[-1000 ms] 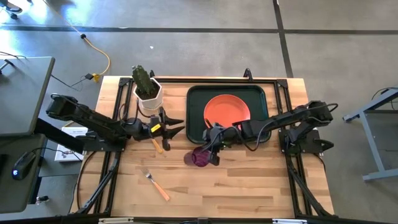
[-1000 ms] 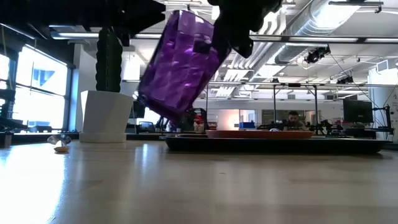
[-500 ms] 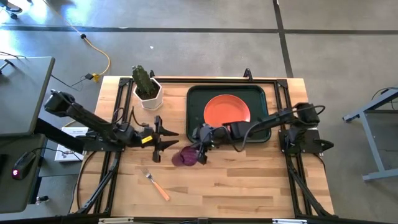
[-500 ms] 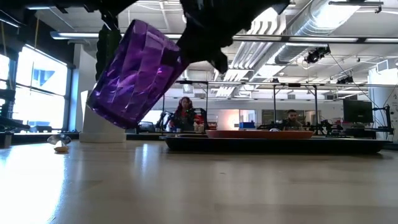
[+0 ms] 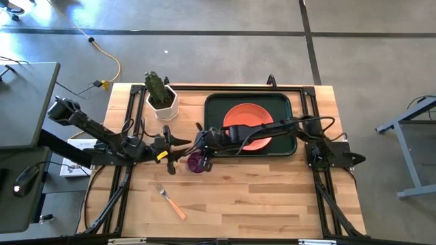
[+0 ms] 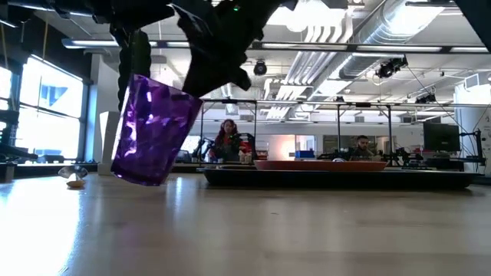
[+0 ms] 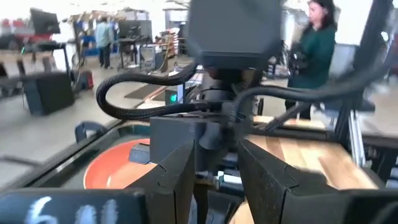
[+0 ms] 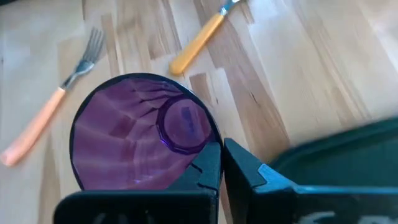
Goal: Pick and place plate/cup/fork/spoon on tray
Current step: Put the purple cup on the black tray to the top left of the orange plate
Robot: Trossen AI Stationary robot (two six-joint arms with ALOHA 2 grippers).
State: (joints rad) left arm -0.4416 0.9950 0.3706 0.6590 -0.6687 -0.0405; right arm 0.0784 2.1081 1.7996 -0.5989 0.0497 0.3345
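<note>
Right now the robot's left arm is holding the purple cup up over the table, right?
Not the left arm. The right gripper holds the purple cup over the table, as the high view shows. The left gripper is just beside it.

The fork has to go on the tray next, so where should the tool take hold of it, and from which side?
Take the fork by the middle of its orange-tan handle, coming straight down from above and closing across the handle's narrow width. It lies flat and diagonal on the table with bare wood on both sides, and the handle is its longest straight part.
</note>
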